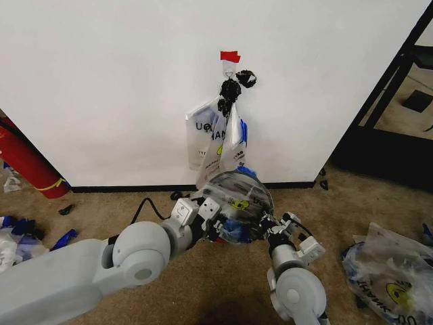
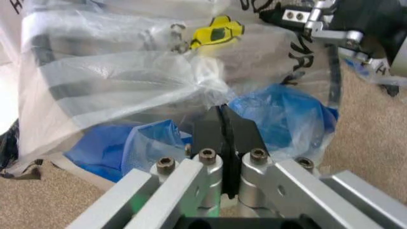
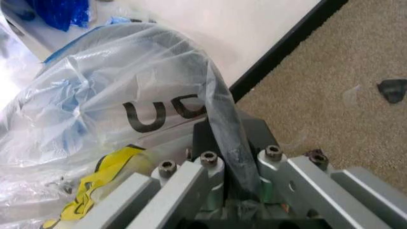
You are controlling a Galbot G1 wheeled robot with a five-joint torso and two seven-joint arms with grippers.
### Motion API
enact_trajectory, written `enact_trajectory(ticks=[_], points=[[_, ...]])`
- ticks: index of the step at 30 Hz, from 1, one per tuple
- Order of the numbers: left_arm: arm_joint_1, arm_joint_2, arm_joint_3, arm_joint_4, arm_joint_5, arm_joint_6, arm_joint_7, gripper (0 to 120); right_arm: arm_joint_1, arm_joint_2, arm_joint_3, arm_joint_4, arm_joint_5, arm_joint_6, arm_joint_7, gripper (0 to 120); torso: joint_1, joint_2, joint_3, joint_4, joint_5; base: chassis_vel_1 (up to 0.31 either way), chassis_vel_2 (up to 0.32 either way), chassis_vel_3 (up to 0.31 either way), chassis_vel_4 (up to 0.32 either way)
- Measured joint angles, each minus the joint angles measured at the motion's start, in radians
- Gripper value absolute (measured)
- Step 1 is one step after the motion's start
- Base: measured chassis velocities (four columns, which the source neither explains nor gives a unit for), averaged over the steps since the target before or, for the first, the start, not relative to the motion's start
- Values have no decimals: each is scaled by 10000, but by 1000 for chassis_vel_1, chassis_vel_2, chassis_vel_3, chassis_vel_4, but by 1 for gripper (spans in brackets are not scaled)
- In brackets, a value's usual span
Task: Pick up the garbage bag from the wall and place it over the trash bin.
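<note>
While more bags dangle from a hook on the wall [image 1: 101,81] at 12 o'clock, the garbage bag [image 1: 238,195] is held up off the carpet just below them. The left gripper [image 2: 222,125] pinches its plastic from 9 o'clock, and the right gripper [image 3: 224,143] clamps a fold from 3 o'clock.

Both grippers, left [image 1: 211,227] and right [image 1: 265,232], have jaws clamped.

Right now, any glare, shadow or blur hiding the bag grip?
Head view: even light, soft shadow on the carpet below the arms; garbage bag readable. Left wrist view: left gripper sharp, film behind it soft with pale sheen. Right wrist view: bright washout at one edge, right gripper jaws pinching film, clear.
</note>
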State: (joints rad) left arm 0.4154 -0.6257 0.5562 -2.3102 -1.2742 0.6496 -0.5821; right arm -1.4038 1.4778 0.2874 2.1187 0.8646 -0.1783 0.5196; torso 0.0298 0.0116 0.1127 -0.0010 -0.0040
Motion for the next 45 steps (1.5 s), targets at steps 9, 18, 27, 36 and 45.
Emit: enact_trajectory(ticks=[9, 18, 27, 36, 45], points=[[1021, 328, -912, -714, 2, -478, -18, 0, 143, 49, 300, 10, 510, -133, 269, 0, 0, 0, 0, 0, -1, 0, 0, 0, 0], [3186, 916, -2438, -1333, 510, -824, 289, 0, 319, 31, 741, 199, 1250, -309, 647, 0, 0, 0, 0, 0, 0, 0, 0, 0, 0], [4713, 115, -2502, -172, 2997, -1198, 996, 0, 212, 31, 982, 755, 1944, -635, 1023, 0, 0, 0, 0, -1, 0, 0, 0, 0, 0], [4249, -771, -1772, 1272, 3521, -1364, 1105, 0, 11, 18, 927, 1170, 2082, -775, 1069, 0, 0, 0, 0, -3, 0, 0, 0, 0, 0], [4348, -1026, -1740, 1829, 3824, -1498, 1045, 0, -22, 5, 857, 1188, 2030, -783, 1061, 0, 0, 0, 0, -1, 0, 0, 0, 0, 0]])
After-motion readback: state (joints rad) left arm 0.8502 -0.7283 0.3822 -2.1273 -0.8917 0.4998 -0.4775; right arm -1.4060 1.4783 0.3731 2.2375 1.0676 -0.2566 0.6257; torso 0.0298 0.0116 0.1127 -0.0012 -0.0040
